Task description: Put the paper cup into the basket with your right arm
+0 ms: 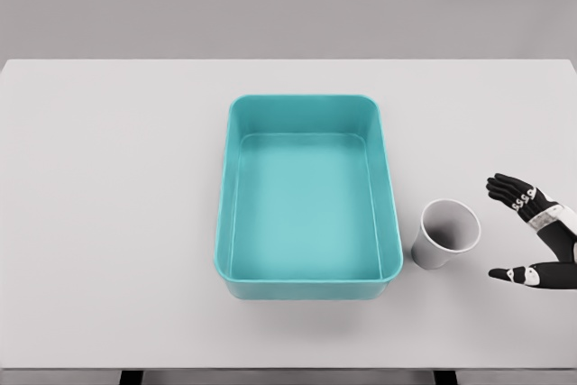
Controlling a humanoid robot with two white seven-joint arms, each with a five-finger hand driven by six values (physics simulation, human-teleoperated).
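The right hand [532, 232] comes in from the right edge with its fingers [505, 188] spread and its thumb [514, 273] held well apart below them, gripping nothing. The gap between fingers and thumb opens toward the paper cup [445, 234], which stands upright on the table [108, 223] just to the hand's left, near it but not touching. Beyond the cup, further left, lies the teal basket [308, 197], a shallow rectangular tub, empty, its right wall just beside the cup.

The step in hand looks like the reach before the grasp. To do it well, the hand should slide leftward level with the cup's middle, so that fingers pass behind and thumb in front of the wall, then close gently: a thin paper wall likely crushes or tips under a hard or off-centre squeeze. Pushing the cup before closing risks knocking it against the basket's rim. Once held, a lift clear of that rim and a short move left should do. The left arm is not visible.
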